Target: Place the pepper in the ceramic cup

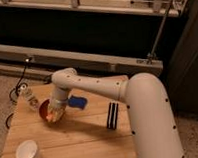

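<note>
The gripper (57,114) is hanging inside the bowl (44,109), presumably to reach the pepper hidden beneath it, gripper shut, while the cup (27,151) is sitting at the bowl's 7 o'clock.

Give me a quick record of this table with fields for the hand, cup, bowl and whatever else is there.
hand: down over the red-orange bowl, table's left side
ceramic cup: white, upright, near front left corner, apart from bowl
blue object: just right of bowl
clear bottle: left of bowl
striped black object: right of centre
</note>
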You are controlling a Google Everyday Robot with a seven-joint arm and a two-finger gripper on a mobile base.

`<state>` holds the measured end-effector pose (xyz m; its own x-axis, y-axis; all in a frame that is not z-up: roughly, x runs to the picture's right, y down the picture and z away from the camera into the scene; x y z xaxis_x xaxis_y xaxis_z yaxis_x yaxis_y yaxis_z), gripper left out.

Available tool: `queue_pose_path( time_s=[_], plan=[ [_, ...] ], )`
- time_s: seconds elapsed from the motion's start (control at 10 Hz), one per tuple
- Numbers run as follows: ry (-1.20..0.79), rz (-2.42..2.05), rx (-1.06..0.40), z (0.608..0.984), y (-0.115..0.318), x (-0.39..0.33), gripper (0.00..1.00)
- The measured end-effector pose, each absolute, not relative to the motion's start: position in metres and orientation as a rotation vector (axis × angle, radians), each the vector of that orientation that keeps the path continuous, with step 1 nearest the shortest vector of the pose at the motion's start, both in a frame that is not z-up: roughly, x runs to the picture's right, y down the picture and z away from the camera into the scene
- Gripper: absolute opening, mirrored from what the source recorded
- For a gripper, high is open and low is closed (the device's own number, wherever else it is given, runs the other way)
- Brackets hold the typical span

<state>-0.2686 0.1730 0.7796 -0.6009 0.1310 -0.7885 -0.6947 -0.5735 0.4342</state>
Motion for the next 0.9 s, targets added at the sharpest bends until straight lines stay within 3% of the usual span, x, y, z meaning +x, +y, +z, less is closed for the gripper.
queue_pose_path(
  time_s=[0.5,0.9],
  plan=[
    [0.882,2.047,-0.854,0.741,0.164,-0.287,0.0],
    [0.85,2.051,-0.824,0.738,0.158,-0.286,0.0]
  ],
)
